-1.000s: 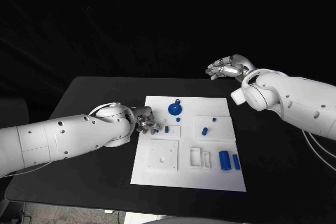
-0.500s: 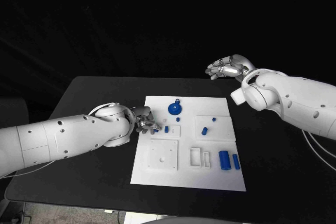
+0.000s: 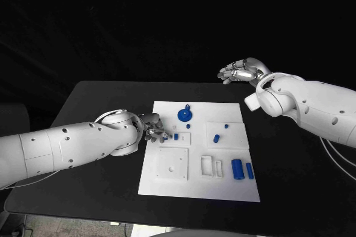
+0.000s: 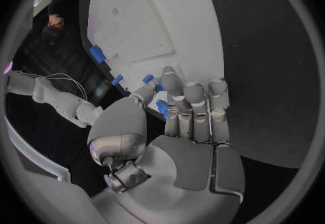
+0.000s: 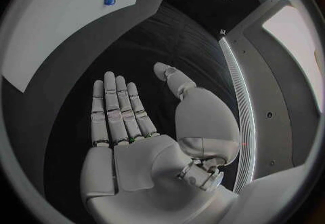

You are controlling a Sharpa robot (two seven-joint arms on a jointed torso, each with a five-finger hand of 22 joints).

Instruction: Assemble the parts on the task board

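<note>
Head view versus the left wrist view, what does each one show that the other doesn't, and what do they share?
Head view alone: the whole task board, two blue cylinders lying side by side near its right edge, the blue gear at its far end, and the right hand raised beyond the table, holding nothing.

Left wrist view alone: the left hand's palm side, fingers held together.

Both: the left hand at the board's left edge, beside small blue parts.
</note>
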